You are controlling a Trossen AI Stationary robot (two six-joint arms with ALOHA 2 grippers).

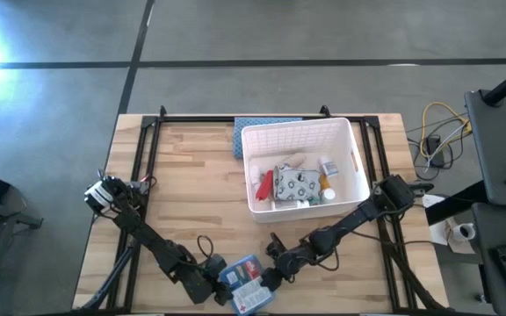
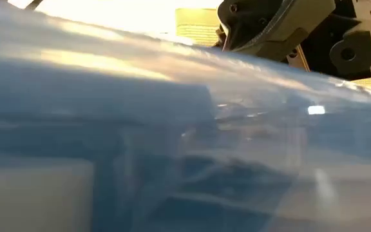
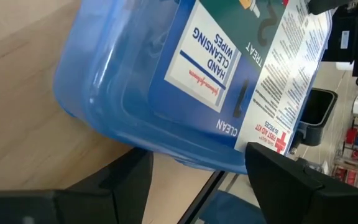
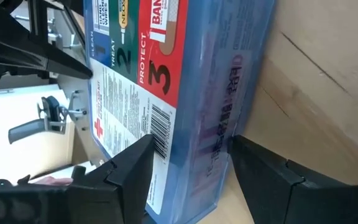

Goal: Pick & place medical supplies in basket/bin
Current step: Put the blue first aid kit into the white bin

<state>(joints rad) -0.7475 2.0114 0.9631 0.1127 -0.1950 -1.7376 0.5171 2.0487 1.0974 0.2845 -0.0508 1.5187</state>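
Observation:
The blue-white flat box lies at the table's near edge between my two grippers. It fills the low view as a blue blur. My left gripper is part shut at the box's left side, fingers on either side of its long edge. My right gripper is at the box's right end. The white slotted bin stands farther back at the table's middle. It holds a grey patterned pouch, a red item and a white bottle. My left gripper: whether its fingertips touch the box's long edge cannot be told. My right gripper has the box's end between its two fingers, one on the printed label face and one against the opposite blue side, coming slanted downward from the table's right. The box reaches far back between them.
A blue-grey textured mat lies behind the bin's far left corner. Black rails run along the table's left, right and far sides. Bare wood lies left of the bin. The box partly overhangs the near edge.

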